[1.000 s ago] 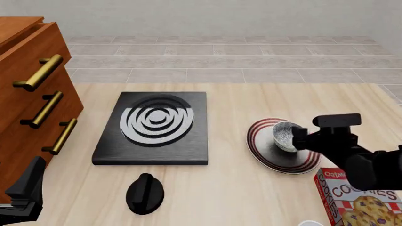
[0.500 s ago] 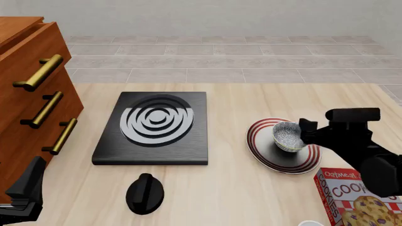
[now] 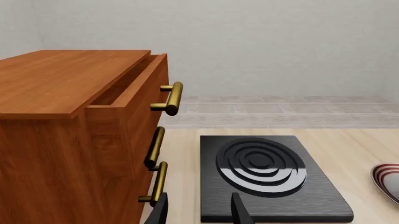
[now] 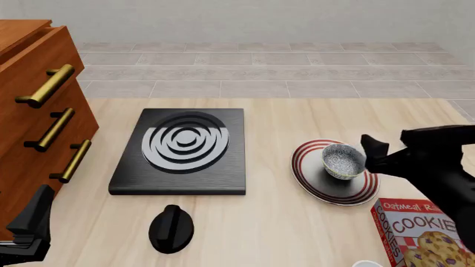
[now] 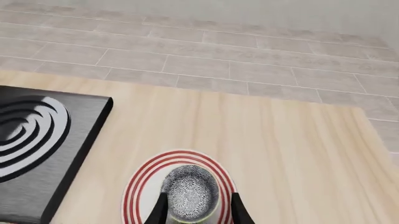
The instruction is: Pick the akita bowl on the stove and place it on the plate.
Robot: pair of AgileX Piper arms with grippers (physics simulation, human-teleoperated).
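Now, akita bowl (image 4: 343,161) upright on plate (image 4: 312,183)

A pretend kitchen made by a computer, a black stove (image 4: 180,151) with round rings in the middle of a pale wood table (image 4: 282,222), a brown drawer chest (image 4: 33,111) with gold handles at the left, a cookie box (image 4: 426,233) at the lower right, a grey tiled floor (image 4: 267,69) behind

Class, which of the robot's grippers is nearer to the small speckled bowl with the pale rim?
The right. The right gripper sits just beside the small speckled bowl on the red-ringed white plate; the left gripper is far off at the table's near left corner, by the wooden drawers.
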